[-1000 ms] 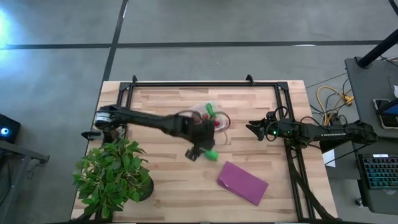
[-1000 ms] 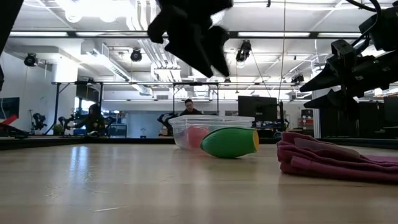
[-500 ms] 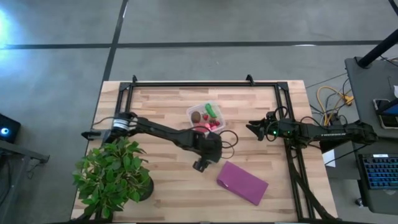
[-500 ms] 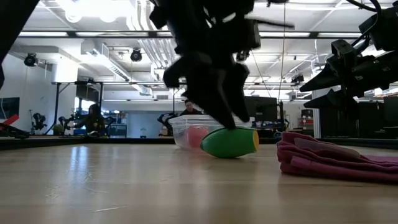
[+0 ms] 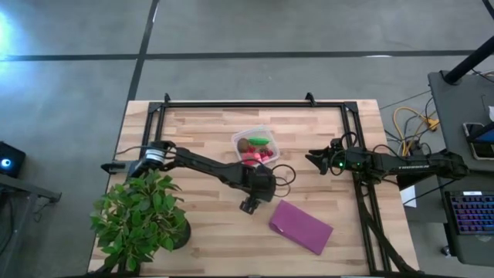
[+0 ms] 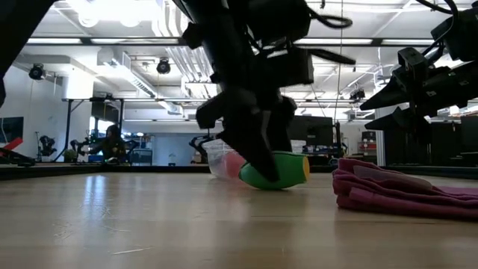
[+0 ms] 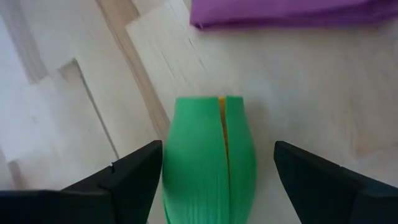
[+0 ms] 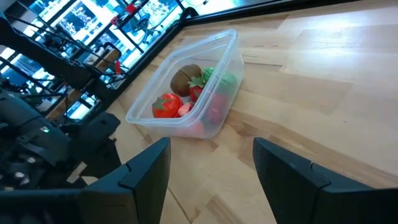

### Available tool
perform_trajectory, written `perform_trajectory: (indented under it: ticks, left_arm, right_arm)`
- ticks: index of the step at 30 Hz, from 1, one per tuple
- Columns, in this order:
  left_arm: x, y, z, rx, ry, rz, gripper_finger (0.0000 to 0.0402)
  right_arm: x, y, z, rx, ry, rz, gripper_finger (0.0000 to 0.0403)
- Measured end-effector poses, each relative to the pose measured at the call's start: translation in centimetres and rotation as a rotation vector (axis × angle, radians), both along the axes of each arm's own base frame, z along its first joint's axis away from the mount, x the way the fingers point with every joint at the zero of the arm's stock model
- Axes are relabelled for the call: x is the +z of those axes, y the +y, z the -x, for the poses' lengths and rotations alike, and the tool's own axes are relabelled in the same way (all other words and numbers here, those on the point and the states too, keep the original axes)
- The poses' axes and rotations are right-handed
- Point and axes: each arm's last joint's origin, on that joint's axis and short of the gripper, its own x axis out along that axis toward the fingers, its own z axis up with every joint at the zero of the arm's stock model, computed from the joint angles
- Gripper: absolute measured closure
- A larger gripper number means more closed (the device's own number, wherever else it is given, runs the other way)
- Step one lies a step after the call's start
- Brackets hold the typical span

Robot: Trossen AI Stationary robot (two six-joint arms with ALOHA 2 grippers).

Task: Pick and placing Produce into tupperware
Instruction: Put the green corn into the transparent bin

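Note:
The clear tupperware stands mid-table, also in the right wrist view, holding a brown ball, red pieces and a green pod. A second green pod lies on its side on the wood, nearer the near edge. My left gripper is open, low over this pod, one finger on each side. My right gripper is open and hovers to the right of the box. My left gripper comes at the pod on the table from above, its fingers lying along the pod's length. One finger stands close against the pod's side; whether it touches I cannot tell. The other finger is apart from it.
A purple cloth lies folded near the right of the near edge, just beyond the pod. A leafy potted plant fills the near left corner. A black frame runs along the far edge.
My left gripper has moved from beside the tupperware toward the near edge and come down to table height around the green pod, which has stayed lying on the wood.

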Motion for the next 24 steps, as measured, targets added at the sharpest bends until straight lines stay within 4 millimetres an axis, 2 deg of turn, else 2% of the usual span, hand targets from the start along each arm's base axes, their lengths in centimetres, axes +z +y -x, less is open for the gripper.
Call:
perform_trajectory:
  ticks: [7,19,24]
  left_arm:
    - [0.1,0.2,0.1,0.006,0.007,-0.007,0.0118]
    - [0.2,0.5,0.1,0.027,0.001,-0.052,0.0197]
    - [1.6,0.5,-0.2,0.040,-0.025,-0.072,0.0203]
  right_arm:
    - [0.0,0.0,0.0,0.000,0.000,0.000,0.0184]
    - [0.0,0.0,0.0,0.000,0.000,0.000,0.0184]
    - [0.0,0.0,0.0,0.000,0.000,0.000,0.0184]
